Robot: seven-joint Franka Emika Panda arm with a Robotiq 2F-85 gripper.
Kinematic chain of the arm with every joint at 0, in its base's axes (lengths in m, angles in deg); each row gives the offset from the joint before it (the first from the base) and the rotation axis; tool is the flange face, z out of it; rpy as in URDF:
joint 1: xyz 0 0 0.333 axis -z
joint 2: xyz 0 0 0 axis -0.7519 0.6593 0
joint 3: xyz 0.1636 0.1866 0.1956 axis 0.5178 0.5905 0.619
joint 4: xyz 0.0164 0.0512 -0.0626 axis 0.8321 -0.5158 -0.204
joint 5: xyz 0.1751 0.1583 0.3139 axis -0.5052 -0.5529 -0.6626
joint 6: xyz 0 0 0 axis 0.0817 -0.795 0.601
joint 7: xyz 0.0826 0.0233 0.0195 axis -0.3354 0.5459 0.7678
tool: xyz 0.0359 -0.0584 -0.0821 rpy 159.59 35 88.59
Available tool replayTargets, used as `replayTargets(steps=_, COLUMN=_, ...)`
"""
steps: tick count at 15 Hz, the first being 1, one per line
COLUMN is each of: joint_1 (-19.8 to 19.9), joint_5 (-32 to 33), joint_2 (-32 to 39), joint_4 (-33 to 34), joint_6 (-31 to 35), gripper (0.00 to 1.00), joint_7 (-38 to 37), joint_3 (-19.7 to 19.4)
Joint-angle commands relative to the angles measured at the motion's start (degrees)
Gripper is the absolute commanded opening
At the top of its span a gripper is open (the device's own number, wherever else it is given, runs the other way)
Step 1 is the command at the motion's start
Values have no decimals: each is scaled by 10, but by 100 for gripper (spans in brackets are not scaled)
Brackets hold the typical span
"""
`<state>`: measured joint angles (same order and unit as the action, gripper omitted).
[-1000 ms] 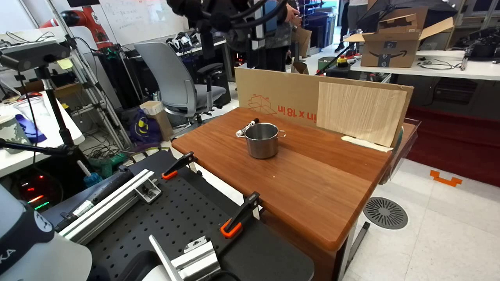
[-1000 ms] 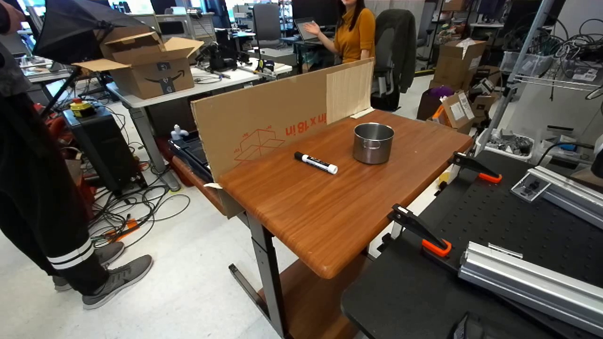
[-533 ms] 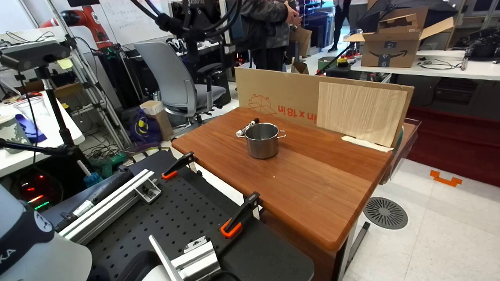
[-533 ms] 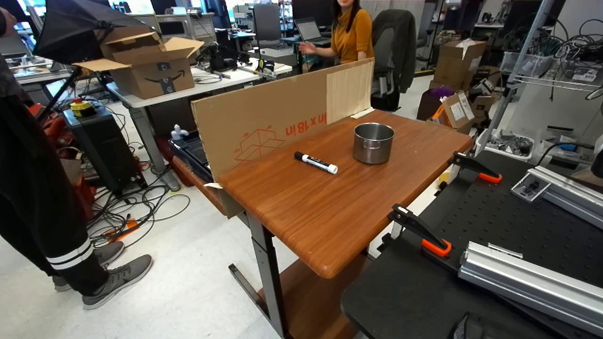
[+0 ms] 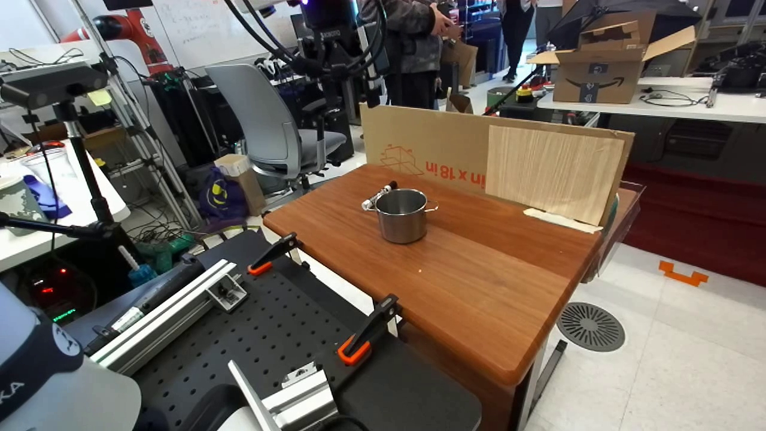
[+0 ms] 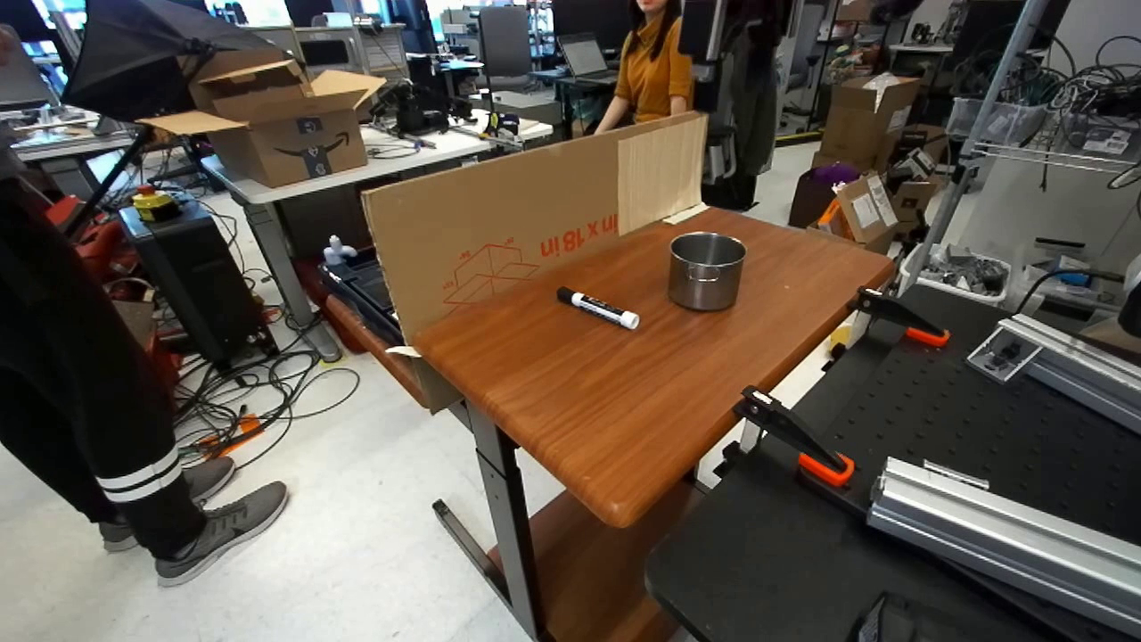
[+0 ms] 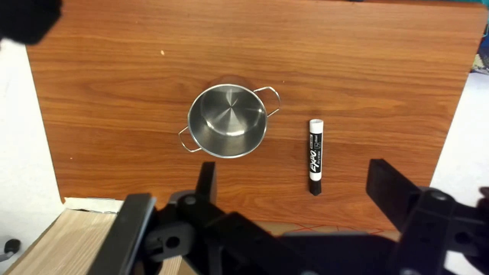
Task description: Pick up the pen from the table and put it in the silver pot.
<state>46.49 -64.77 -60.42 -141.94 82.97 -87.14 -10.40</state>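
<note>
The pen (image 7: 316, 156) is down on the surface (image 5: 467, 287), end effector (image 7: 292, 167) spread wide above it

So the pen's flat on the reddish-brown wooden surface, near the silver pot (image 7: 228, 121), with a strip of wood showing between them. It's black and white with EXPO on the barrel, and the black end points toward the cardboard panel (image 6: 504, 218) standing along the edge. In an exterior view the pot overlaps the pen a bit, so they look like they touch, but the wrist view shows them properly apart.

The two-handled pot sits upright, and from the wrist you're looking right down at its shiny bottom.

End effector hangs in the air well above the surface, fingers (image 7: 387, 187) far apart. In the wrist view the pen's black end shows in the gap between them, closer to one finger than the other, though the pen itself is down on the surface.

Around that: a pale wood board (image 5: 553, 173) up against the cardboard panel, and a black bench (image 5: 287, 311) full of holes just beside the surface, with two orange-padded clamps (image 5: 368, 330) at its edge. Someone in a mustard top (image 6: 655, 78) is in the background too.
</note>
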Motion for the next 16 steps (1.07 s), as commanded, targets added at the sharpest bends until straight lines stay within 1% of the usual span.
replayTargets(steps=1, joint_1=-2, joint_5=53, joint_2=87, joint_4=63, joint_6=15, gripper=100, joint_7=-43, joint_3=10)
replayTargets(steps=5, joint_1=-16, joint_5=74, joint_2=189, joint_4=134, joint_6=20, gripper=100, joint_7=-38, joint_3=2)
replayTargets(steps=8, joint_1=-28, joint_5=64, joint_2=257, joint_4=185, joint_6=21, gripper=100, joint_7=-23, joint_3=1)
replayTargets(steps=12, joint_1=-43, joint_5=54, joint_2=331, joint_4=252, joint_6=9, gripper=100, joint_7=-21, joint_3=0)
replayTargets(steps=16, joint_1=-60, joint_5=56, joint_2=397, joint_4=308, joint_6=14, gripper=100, joint_7=-28, joint_3=-6)
